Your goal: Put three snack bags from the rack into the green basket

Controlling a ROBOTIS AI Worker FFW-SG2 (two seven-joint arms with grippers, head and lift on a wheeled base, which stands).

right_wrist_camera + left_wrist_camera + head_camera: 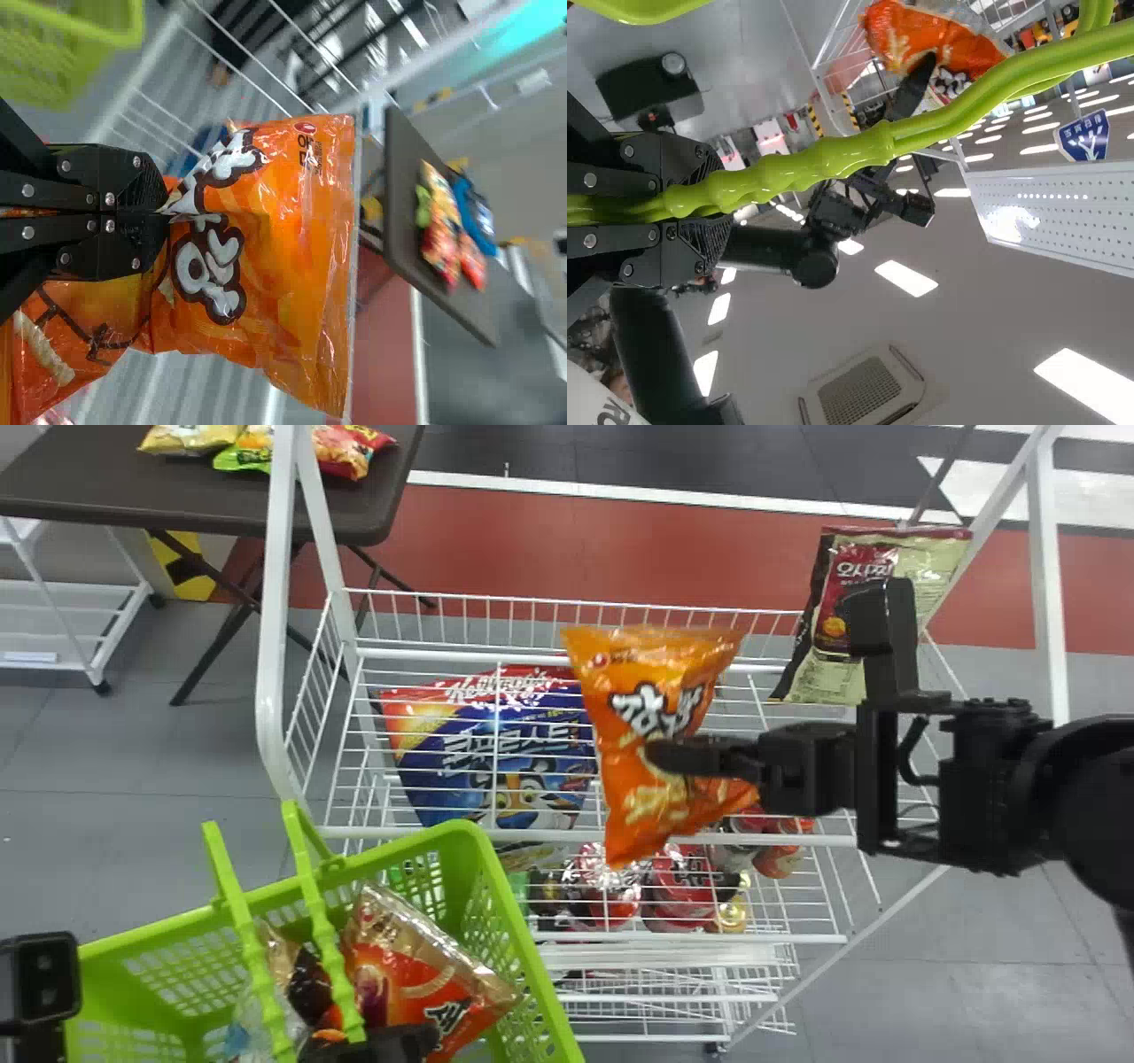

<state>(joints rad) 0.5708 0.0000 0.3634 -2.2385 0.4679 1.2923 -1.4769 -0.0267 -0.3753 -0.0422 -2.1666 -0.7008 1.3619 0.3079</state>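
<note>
In the head view my right gripper (660, 756) is shut on an orange snack bag (660, 682), held above the white rack (602, 835). The right wrist view has the gripper (166, 212) pinching the bag (283, 257) across its middle, creasing it. A maroon and cream snack bag (873, 567) leans at the rack's right side, partly behind the right gripper. My left gripper (381, 1043) is at the bottom edge by the green basket (532, 974); in the left wrist view the gripper (718, 211) is shut on the basket's handles (797, 170). An orange-red bag (416, 974) lies inside the basket.
Below the rack's upper wire shelf are a blue packet (496, 753) and several red packages (682, 881). A dark table (204, 505) with several snack bags stands at the far left. The rack's white upright (279, 602) rises between the basket and that table.
</note>
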